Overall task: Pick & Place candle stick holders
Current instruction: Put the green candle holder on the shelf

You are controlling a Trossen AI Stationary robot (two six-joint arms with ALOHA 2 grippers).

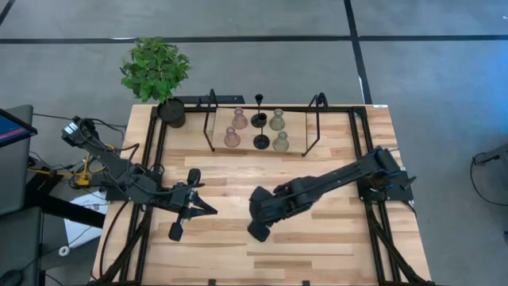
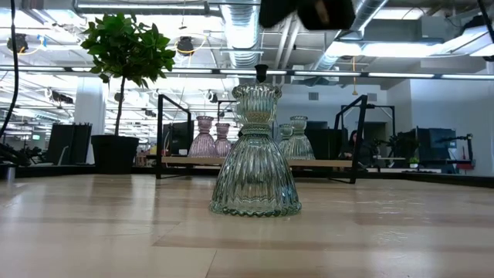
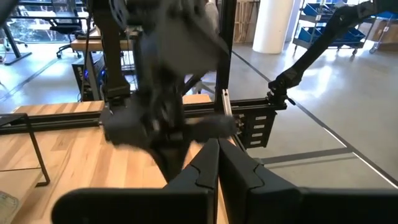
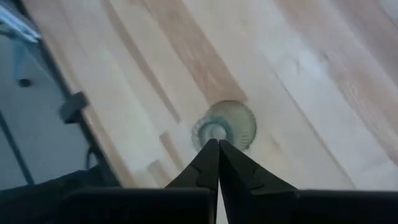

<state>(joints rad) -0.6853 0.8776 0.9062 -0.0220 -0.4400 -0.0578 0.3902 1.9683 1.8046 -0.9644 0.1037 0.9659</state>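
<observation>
- Glass candle stick holder (image 2: 255, 154), clear ribbed and bell-shaped, upright on the table (image 1: 333, 230) toward its front edge; free of any grip, so apparently still waiting there to be picked up.
- Right gripper (image 4: 217, 144), fingers closed and empty, directly above the holder's mouth, not touching it.
- Remaining candle stick holders (image 1: 258, 131), pink, olive and black-stemmed, grouped near the back edge between two wire frames (image 1: 210, 119), apparently already placed.
- Left gripper (image 1: 208, 209), closed and empty, waiting near the left edge.
- Potted plant (image 1: 157, 71) at the back left corner.
</observation>
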